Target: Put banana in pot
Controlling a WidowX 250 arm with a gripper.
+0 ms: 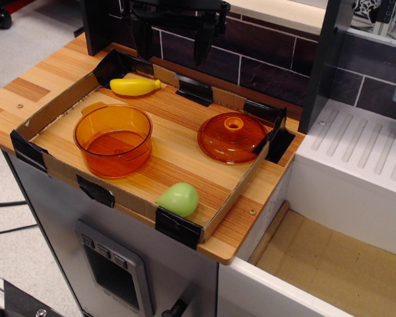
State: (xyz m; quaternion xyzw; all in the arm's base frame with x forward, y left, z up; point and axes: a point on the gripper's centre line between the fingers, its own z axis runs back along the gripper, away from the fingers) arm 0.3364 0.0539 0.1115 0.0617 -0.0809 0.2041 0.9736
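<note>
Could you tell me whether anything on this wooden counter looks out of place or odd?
Nothing is spilled or broken. The domed orange lid lies apart from the transparent orange pot, which stands empty.

Toy kitchen in a lab — wood counter (46, 86), tile backsplash (264, 66), sink (356, 158).

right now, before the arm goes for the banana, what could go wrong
1. The small glossy yellow plastic banana lies close to the cardboard back wall near a corner, so a finger of the open tool might catch the wall.
2. Its smooth curved skin could slip out on closing.
3. The round transparent orange plastic pot looks light; clipping its rim could shove it toward the pale green pear-shaped toy.
</note>
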